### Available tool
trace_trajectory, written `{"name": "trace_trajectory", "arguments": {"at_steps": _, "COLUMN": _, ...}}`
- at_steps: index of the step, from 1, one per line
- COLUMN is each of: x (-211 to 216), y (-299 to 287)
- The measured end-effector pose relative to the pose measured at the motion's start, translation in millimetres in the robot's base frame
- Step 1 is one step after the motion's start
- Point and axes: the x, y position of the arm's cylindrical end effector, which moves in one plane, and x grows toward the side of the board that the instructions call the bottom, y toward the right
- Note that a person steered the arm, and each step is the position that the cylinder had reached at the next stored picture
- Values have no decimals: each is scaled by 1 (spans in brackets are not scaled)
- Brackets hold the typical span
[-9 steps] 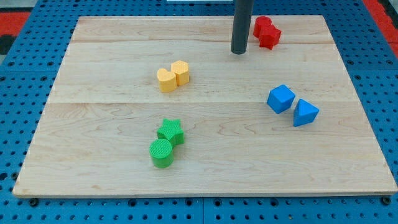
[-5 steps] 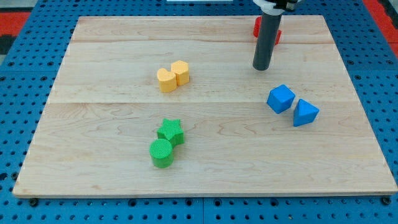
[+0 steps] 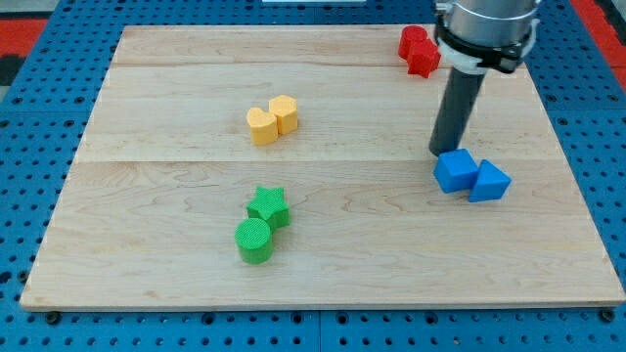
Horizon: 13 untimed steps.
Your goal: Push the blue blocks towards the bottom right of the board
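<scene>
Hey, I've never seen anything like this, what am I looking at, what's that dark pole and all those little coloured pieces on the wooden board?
One camera looks down at a wooden board. The dark pole is a robot arm's pushing rod; it has no pincer and holds nothing. My tip sits right at the top edge of the blue cube, which touches a second blue block on its right. Elsewhere lie two yellow blocks, a green star with a green cylinder, and red blocks near the view's top.
</scene>
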Motion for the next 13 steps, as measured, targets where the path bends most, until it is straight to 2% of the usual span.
{"name": "trace_trajectory", "arguments": {"at_steps": 1, "x": 1, "y": 40}}
{"name": "trace_trajectory", "arguments": {"at_steps": 3, "x": 40, "y": 42}}
{"name": "trace_trajectory", "arguments": {"at_steps": 5, "x": 55, "y": 60}}
{"name": "trace_trajectory", "arguments": {"at_steps": 6, "x": 75, "y": 67}}
{"name": "trace_trajectory", "arguments": {"at_steps": 7, "x": 127, "y": 52}}
{"name": "trace_trajectory", "arguments": {"at_steps": 8, "x": 134, "y": 37}}
{"name": "trace_trajectory", "arguments": {"at_steps": 9, "x": 122, "y": 39}}
{"name": "trace_trajectory", "arguments": {"at_steps": 11, "x": 87, "y": 94}}
{"name": "trace_trajectory", "arguments": {"at_steps": 12, "x": 73, "y": 54}}
{"name": "trace_trajectory", "arguments": {"at_steps": 13, "x": 18, "y": 59}}
